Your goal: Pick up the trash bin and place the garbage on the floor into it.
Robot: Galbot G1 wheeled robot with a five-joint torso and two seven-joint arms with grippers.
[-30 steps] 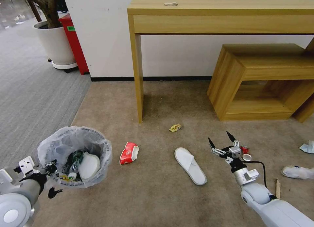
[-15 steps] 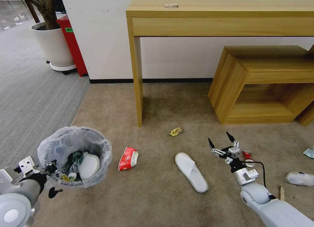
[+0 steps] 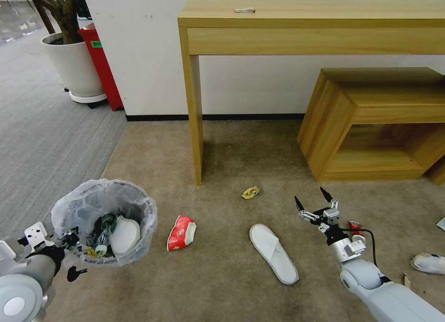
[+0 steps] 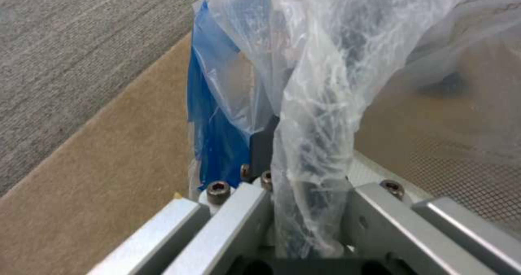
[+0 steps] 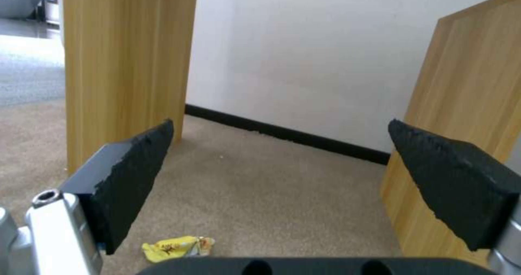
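Head view: the left gripper (image 3: pixel 69 248) clamps the near rim of the bin (image 3: pixel 104 220), which sits low at the left over the beige floor (image 3: pixel 222 285); its bag lining hides the bin's walls, and inside lie a white slipper and a dark bottle, half buried. On the carpet are a red carton (image 3: pixel 181 232), a white slipper (image 3: pixel 273 252) and a yellow wrapper (image 3: pixel 250 192). The right gripper (image 3: pixel 313 200) hovers past the slipper's right, fingers spread wide. Something red sits behind its wrist — too covered to name. At the right edge another slipper (image 3: pixel 429 263) is cut off.

Left wrist view: crinkled plastic (image 4: pixel 325 104) runs between the jaws, and a blue wall (image 4: pixel 214 136) shows behind it.

Right wrist view: both black pads (image 5: pixel 130 173) stand apart — nothing between them — with the wrapper (image 5: pixel 174 247) on the carpet below, partly hidden.
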